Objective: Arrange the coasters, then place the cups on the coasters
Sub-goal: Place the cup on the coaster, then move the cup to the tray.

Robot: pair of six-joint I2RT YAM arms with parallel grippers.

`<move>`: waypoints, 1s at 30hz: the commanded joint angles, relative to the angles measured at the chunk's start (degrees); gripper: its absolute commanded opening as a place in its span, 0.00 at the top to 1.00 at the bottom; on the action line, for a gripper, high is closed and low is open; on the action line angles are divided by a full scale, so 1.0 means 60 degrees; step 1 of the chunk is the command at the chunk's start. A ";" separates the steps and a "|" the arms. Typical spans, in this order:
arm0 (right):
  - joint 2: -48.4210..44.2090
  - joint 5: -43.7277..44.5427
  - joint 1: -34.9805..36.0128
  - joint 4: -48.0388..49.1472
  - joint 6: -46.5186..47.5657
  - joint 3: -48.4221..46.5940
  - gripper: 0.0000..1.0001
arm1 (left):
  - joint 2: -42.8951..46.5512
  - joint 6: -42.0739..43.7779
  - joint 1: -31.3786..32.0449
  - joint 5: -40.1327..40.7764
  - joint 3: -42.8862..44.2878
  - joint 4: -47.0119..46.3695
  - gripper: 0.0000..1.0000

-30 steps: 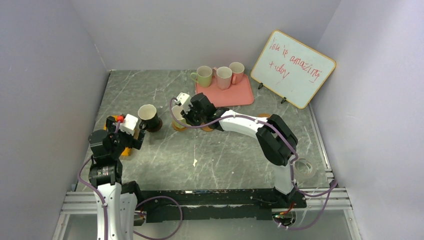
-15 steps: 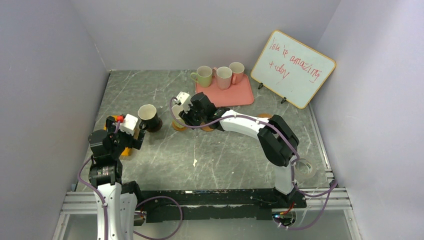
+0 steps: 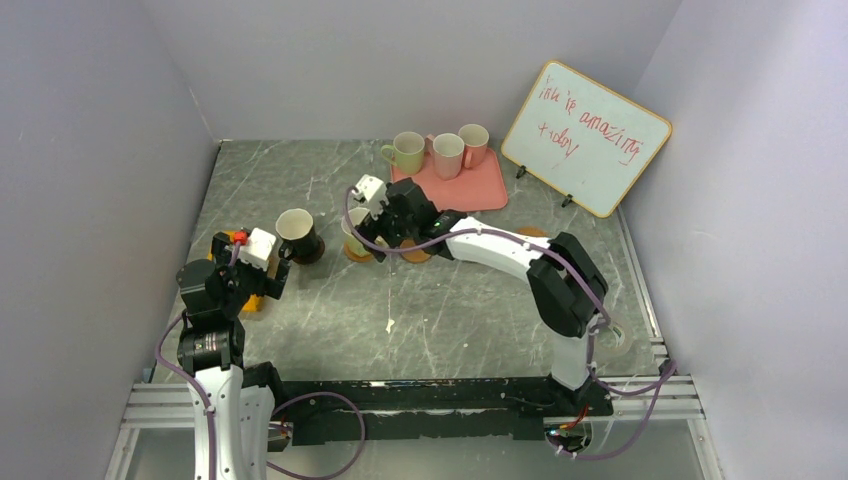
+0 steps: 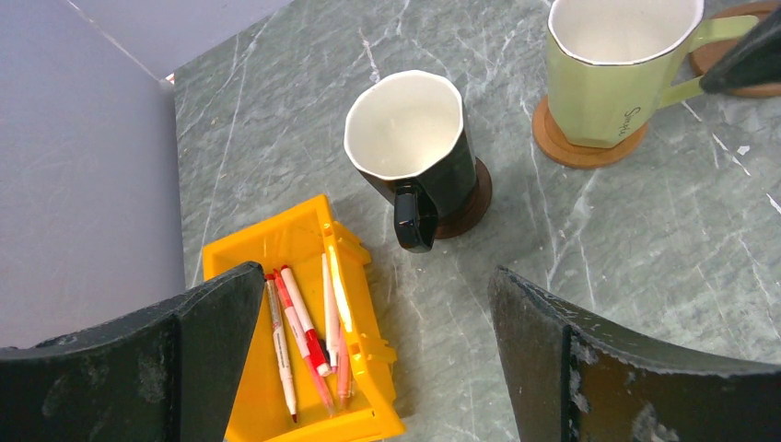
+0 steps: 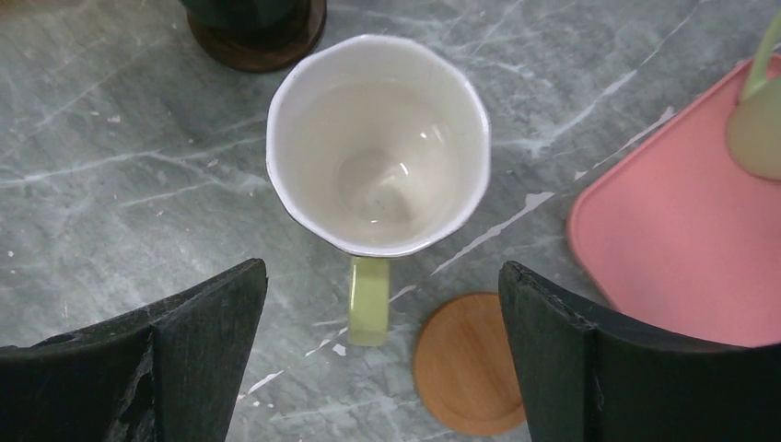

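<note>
1. Overhead, the top camera shows the right gripper (image 3: 362, 226) hovering with jaws spread wide over a green mug (image 3: 351, 238) near table centre. The left gripper (image 3: 280, 262), also spread, sits at 9 o'clock beside a black-green mug (image 3: 297, 236). A pink tray (image 3: 475, 190) at 1 o'clock carries three more mugs (image 3: 447, 155).
2. Left wrist camera: the black-green mug stands on a dark coaster (image 4: 474, 198), and the green mug on a tan coaster (image 4: 576, 152) at 1 o'clock. A yellow bin (image 4: 276, 249) at 7 o'clock holds pens (image 4: 304, 336).
3. Right wrist camera: the green mug is empty and sits between the open fingers, just released. A bare coaster (image 5: 470, 364) lies at 5 o'clock. The best move is probably to rise straight up, clear of the rim and handle.
</note>
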State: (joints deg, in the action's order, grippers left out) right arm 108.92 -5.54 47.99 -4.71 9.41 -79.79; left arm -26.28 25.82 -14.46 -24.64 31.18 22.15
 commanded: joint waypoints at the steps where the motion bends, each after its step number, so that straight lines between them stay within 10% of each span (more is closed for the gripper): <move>1: -0.0982 -0.0265 -0.0366 0.0444 -0.0268 -0.0185 0.00 | 0.0089 0.0051 -0.0052 -0.0256 -0.0025 -0.0103 0.04; 14: -0.1907 0.0209 -0.2123 0.1730 -0.1476 0.0680 0.00 | 0.0101 0.0056 -0.0053 -0.0243 -0.0026 -0.0103 0.04; 30: -0.0349 0.4800 -0.2754 0.1817 -0.1542 -0.0232 0.00 | 0.0092 0.0051 -0.0060 -0.0246 -0.0026 -0.0103 0.04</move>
State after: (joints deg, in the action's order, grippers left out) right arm 103.53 12.19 31.48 4.51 1.69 -77.34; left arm -26.28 25.82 -14.46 -24.64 31.18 22.15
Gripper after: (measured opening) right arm 0.994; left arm 0.966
